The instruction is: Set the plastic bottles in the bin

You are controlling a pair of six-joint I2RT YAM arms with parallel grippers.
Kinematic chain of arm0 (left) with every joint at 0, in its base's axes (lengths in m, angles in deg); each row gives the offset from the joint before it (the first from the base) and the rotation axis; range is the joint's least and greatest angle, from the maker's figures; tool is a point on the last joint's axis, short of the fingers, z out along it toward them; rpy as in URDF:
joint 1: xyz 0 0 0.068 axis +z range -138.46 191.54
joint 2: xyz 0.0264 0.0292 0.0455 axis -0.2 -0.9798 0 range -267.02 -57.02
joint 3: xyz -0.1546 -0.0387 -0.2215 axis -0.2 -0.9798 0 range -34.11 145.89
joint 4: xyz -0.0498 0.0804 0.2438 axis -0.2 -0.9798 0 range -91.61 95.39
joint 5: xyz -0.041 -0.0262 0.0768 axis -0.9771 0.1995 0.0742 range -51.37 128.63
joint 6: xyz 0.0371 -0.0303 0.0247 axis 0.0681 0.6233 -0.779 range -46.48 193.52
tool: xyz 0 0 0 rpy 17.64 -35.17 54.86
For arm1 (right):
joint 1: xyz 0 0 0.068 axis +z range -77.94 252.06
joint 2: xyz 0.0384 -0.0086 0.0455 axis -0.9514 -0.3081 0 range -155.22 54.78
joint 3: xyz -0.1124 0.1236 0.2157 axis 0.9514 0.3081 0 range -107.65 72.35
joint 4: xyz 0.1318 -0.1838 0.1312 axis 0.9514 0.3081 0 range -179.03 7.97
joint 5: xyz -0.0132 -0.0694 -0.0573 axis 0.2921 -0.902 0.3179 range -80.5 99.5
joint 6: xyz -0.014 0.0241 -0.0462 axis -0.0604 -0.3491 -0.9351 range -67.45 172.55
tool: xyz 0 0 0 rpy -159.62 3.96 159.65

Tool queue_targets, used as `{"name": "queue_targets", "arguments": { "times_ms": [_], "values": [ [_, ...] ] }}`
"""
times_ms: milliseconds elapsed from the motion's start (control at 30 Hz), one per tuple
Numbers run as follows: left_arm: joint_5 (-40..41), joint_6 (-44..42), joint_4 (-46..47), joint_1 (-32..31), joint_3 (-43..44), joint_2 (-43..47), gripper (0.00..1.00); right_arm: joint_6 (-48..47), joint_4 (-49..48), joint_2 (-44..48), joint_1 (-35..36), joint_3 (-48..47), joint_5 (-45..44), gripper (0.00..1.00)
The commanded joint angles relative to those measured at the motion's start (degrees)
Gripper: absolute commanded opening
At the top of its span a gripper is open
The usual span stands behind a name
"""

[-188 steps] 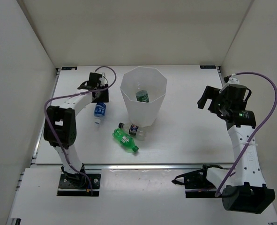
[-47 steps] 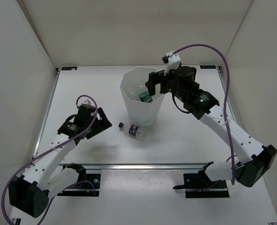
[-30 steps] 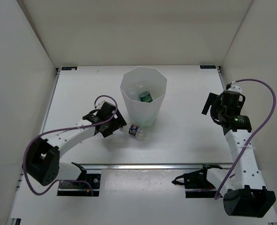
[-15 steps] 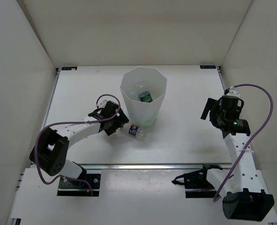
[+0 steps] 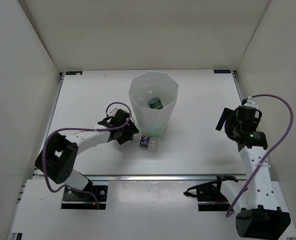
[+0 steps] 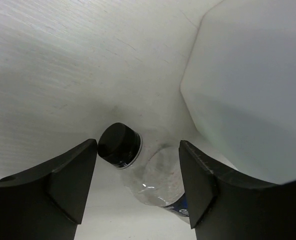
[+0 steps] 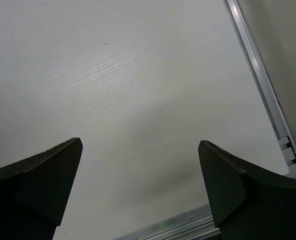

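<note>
A short clear bottle [image 5: 146,142] with a dark cap and label lies on the table just in front of the bin [image 5: 153,74]. My left gripper [image 5: 131,134] is at its cap end. In the left wrist view the bottle [image 6: 153,175] lies between the fingers, and my left gripper [image 6: 137,155] is open around its neck and shoulder, one pad beside the cap and the other against the body. The bin's white wall [image 6: 248,85] stands close on the right. A bottle with a dark green label [image 5: 154,103] lies inside the bin. My right gripper [image 5: 227,117] hangs open over bare table [image 7: 140,150], holding nothing.
An aluminium rail [image 5: 153,176] runs along the table's near edge, and another rail [image 7: 268,90] marks the right edge near my right gripper. Pale enclosure walls close in the left, right and back sides.
My left gripper has slid right onto the bottle's cap end and its jaws have widened around it. The right arm has drawn back slightly toward the right edge.
</note>
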Motion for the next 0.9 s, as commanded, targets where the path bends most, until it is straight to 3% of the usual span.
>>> {"name": "queue_targets", "arguments": {
  "times_ms": [0, 267, 567, 667, 867],
  "values": [
    [-0.97, 1.27, 2.19, -1.79, -0.64, -0.01, 0.75, 0.78, -0.43, 1.33, -0.44, 0.95, -1.28, 1.0],
    [-1.15, 3.48, 2.18, -2.32, -4.51, 0.97, 0.76, 0.95, 0.54, 3.0, -0.61, 2.54, -2.51, 0.99],
    [-0.29, 2.69, 0.61, -5.39, -1.0, -2.21, 0.75, 1.31, 2.12, 4.23, 1.14, 3.07, -3.73, 0.99],
    [1.83, -4.31, 1.65, -4.97, -3.1, 1.2, 0.8, 1.13, 2.56, 5.46, 0.62, 3.68, -4.0, 0.99],
    [-11.14, -25.51, 18.51, -2.58, -14.6, 17.63, 0.93, -0.71, 2.91, 6.96, -1.84, 4.82, -3.21, 0.99]
  ]
}}
